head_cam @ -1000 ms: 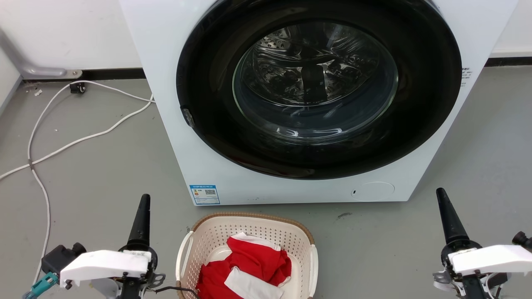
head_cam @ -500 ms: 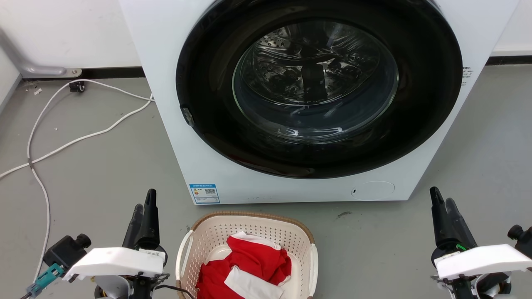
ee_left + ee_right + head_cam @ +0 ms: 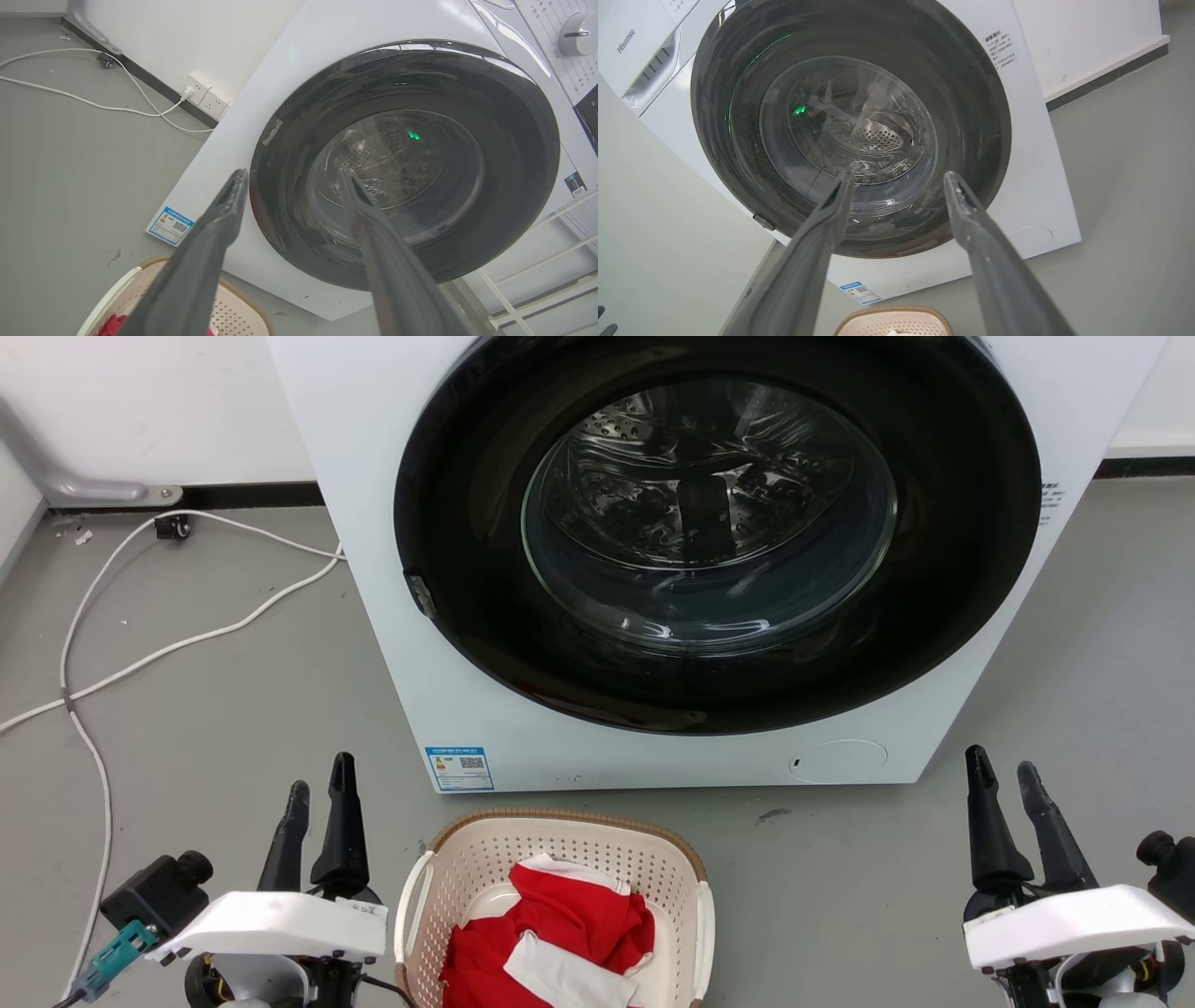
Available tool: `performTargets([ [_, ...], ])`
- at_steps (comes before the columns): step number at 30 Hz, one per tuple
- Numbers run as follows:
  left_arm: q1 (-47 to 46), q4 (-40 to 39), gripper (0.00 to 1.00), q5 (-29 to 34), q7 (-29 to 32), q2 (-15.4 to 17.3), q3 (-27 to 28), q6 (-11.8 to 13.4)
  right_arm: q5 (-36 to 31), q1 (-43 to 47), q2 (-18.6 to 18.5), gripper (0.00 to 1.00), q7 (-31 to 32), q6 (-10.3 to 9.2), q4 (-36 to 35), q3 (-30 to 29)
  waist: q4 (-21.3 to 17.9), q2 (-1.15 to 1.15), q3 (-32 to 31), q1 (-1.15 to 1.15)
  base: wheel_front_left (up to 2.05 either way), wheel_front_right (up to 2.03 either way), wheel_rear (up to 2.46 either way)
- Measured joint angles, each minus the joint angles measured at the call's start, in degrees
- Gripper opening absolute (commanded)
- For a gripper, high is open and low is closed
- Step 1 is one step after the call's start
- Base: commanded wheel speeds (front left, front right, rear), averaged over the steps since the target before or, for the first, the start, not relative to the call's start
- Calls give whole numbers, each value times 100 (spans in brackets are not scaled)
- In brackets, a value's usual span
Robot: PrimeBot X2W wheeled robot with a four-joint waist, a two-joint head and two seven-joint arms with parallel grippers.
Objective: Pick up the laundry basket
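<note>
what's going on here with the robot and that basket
A two-armed robot faces a washer whose door is shut. The basket sits on the floor just in front of it, holding red and white clothes. The left gripper is close beside the basket's left side and the right gripper is well off to its right. Both are open, pointing toward the washer, and neither touches the basket. It has not been picked up yet.

End effectors (image 3: 319,772) (image 3: 1001,759) have white housings (image 3: 280,924), tapered black fingers (image 3: 344,821).
</note>
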Motion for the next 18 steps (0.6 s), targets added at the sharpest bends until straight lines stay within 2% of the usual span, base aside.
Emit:
performTargets([
  [7, 29, -76, 100, 414, -121, 1, -35, 25, -492, 62, 0, 100, -113, 0, -74, 5, 5, 0, 14, 0, 0, 0, 0],
  [18, 88, -181, 100, 1032, -290, 5, -49, -93, -1159, 120, 0, 100, -269, 0, -186, 20, 12, 0, 38, 0, 0, 0, 0],
])
